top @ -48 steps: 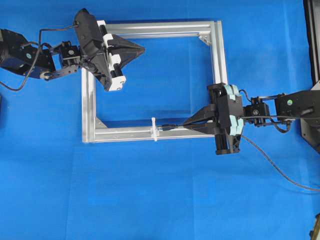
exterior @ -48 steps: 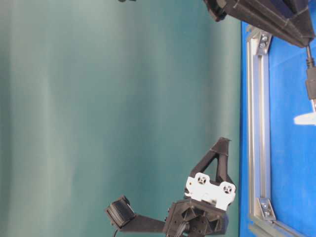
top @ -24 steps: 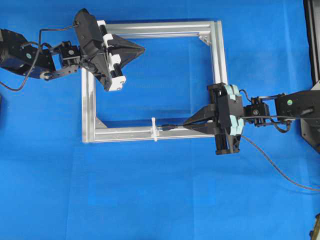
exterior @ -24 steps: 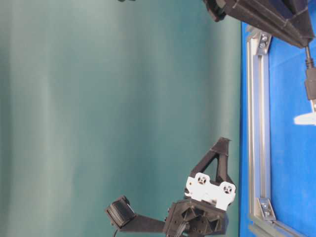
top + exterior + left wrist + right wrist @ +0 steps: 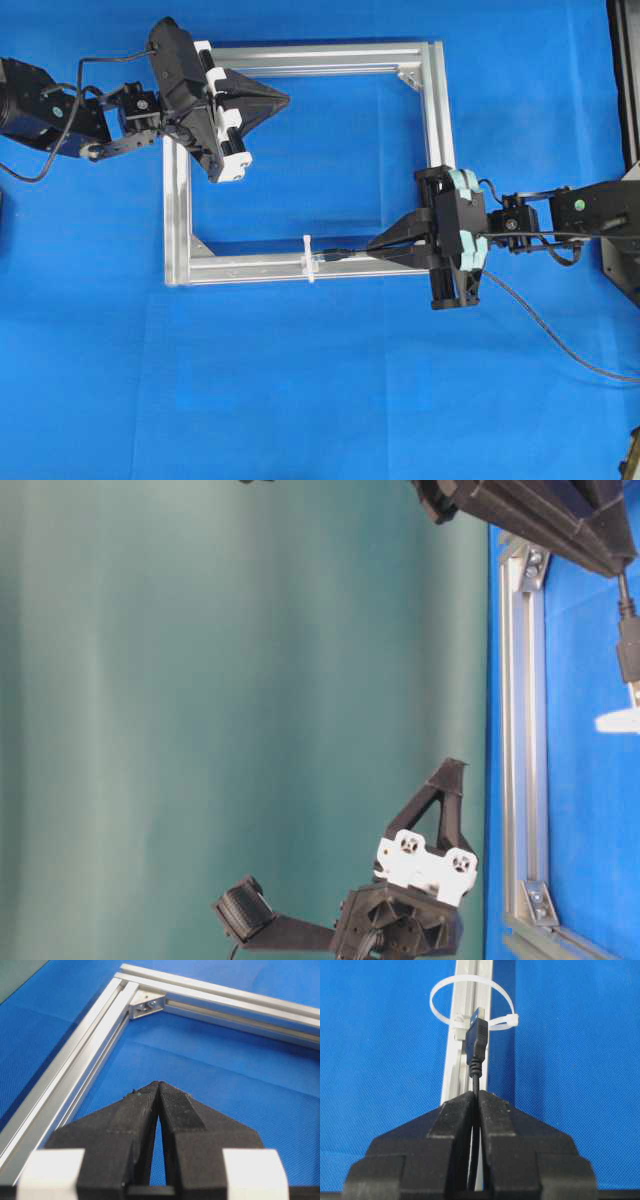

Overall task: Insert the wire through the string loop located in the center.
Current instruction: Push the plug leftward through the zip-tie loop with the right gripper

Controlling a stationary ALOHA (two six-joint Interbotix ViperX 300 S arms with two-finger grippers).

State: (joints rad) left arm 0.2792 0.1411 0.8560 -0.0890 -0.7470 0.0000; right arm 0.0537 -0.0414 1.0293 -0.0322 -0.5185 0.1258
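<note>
Right claw (image 5: 476, 1094) clamped on the wire (image 5: 477, 1077) a short way behind the plug (image 5: 478, 1035), jaws pressed together with only the cable between them. Plug pointing forward along the near frame bar (image 5: 465, 1065), metallic tip reaching the string loop (image 5: 470, 1000); from the right wrist view, tip at or just inside the plane of the loop, exact depth not resolvable. In the overhead view, plug end (image 5: 333, 256) just beside the loop (image 5: 309, 259), no black visible on the loop's far side. Remaining cable trailing out behind the right claw across the blue table (image 5: 330, 400) toward the right edge. Left claw (image 5: 158, 1085) fully closed, holding nothing, hovering inside the far left corner of the frame (image 5: 310, 55), well apart from the loop. Judged progress: pickup and alignment done, insertion at the threshold. Still to do: push plug and a length of cable fully through the loop; left claw likely needed on the far side to take the tip, not yet positioned for that.
</note>
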